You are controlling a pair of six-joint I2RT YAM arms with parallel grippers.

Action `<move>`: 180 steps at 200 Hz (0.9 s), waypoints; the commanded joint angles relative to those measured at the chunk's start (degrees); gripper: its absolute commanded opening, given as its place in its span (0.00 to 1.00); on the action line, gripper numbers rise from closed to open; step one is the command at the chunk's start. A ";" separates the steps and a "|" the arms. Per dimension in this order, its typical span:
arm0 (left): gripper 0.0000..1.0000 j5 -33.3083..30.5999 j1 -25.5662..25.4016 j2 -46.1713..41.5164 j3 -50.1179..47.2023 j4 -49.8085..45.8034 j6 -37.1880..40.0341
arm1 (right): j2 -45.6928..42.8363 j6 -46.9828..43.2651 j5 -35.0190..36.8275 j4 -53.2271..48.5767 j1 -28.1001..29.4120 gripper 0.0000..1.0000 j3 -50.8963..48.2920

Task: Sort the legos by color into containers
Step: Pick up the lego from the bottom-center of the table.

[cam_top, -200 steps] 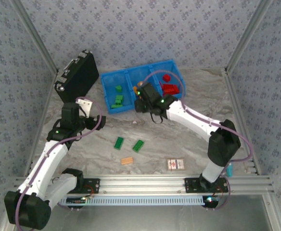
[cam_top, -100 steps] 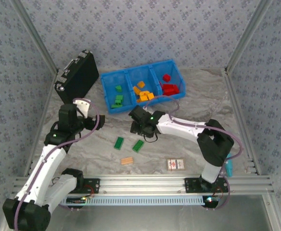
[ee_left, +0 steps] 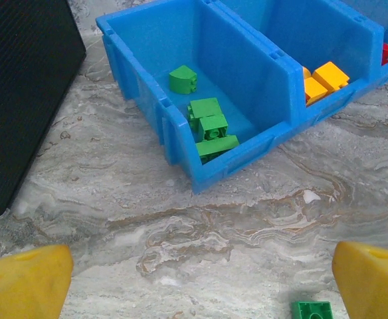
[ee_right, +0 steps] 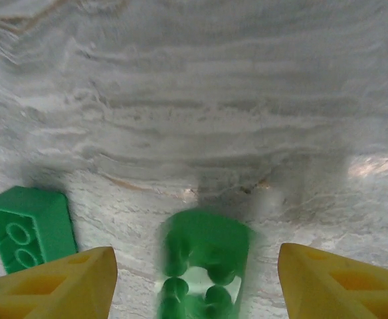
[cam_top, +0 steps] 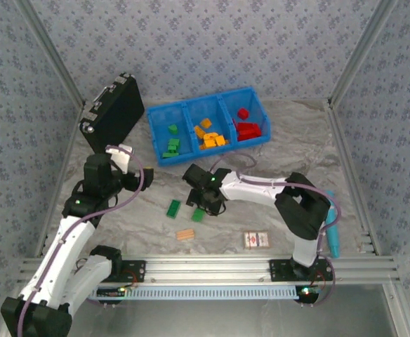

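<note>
we see the right tool (ee_right: 195, 282), jaws wide, straddling a green lego (ee_right: 204, 256) on the desk (ee_right: 194, 100) at centre bottom; a second lego (ee_right: 28, 226) lies lower left. the left tool (ee_left: 197, 282) gapes wide below the blue tray (ee_left: 247, 66).

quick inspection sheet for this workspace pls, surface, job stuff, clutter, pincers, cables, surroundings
surface: grey marbled tabletop, no spills seen
job's things: bright blue plastic three-bin tray holds green bricks left, orange-yellow bricks middle, red bricks right; loose flat green brick beside the right pincer; second flat green brick between its fingers
clutter: black hard case, tan ridged piece, white red-printed card, teal pen-like object by the right arm's base
grippers: left pincer open, empty, facing the tray; right pincer open, astride the brick, not gripping
cables: purple cables loop along both arms, no snag seen
surroundings: patterned wall panels, aluminium frame rail
</note>
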 commanded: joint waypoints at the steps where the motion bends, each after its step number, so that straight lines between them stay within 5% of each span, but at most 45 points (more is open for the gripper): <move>1: 1.00 -0.96 -0.51 -1.09 0.32 0.00 -0.12 | 1.94 2.42 -1.65 -2.21 0.52 0.67 0.08; 105: 1.00 -1.12 -0.56 -0.62 0.23 -0.01 0.05 | 2.81 -5.39 -1.93 -9.43 1.45 0.43 2.98; 180: 1.00 -1.30 -0.46 -0.10 0.32 -0.19 0.23 | 6.76 -12.72 -1.69 -13.53 3.13 0.35 6.97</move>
